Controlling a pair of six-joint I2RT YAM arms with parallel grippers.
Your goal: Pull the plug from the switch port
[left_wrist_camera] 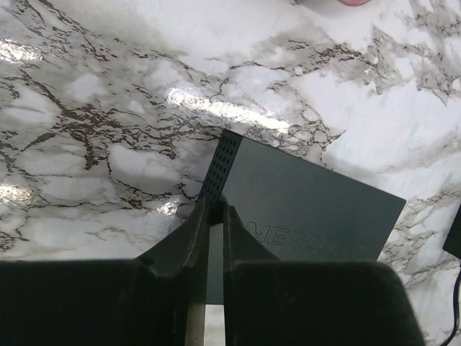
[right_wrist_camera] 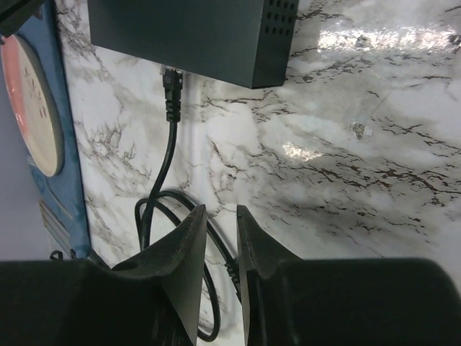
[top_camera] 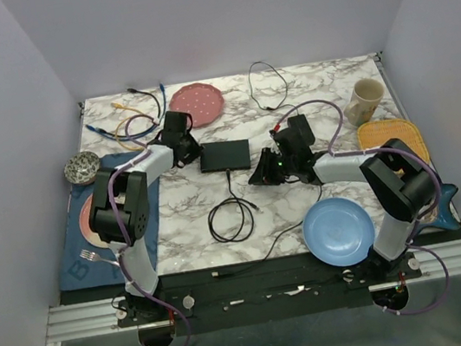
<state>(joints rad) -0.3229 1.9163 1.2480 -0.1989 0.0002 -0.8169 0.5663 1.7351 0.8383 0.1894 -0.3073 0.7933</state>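
Note:
The switch (top_camera: 224, 155) is a flat black box lying mid-table. A black cable runs from its near edge to a loose coil (top_camera: 231, 221). In the right wrist view the plug (right_wrist_camera: 171, 85) sits at the switch's (right_wrist_camera: 194, 32) near edge; whether it is fully seated I cannot tell. My left gripper (top_camera: 189, 154) is at the switch's left end. In the left wrist view my left gripper (left_wrist_camera: 215, 206) is closed at the edge of the switch (left_wrist_camera: 310, 205) near a corner. My right gripper (top_camera: 264, 174) hovers right of the cable. The right wrist view shows my right gripper (right_wrist_camera: 220, 210) slightly open over the coil (right_wrist_camera: 155, 205), holding nothing.
A pink plate (top_camera: 198, 103) and loose cables (top_camera: 130, 119) lie at the back. A blue plate (top_camera: 338, 231) sits at the front right, with a mug (top_camera: 365, 100) and a yellow mat (top_camera: 391, 137) further back. A bowl (top_camera: 82, 167) and a blue mat (top_camera: 85, 249) are at the left.

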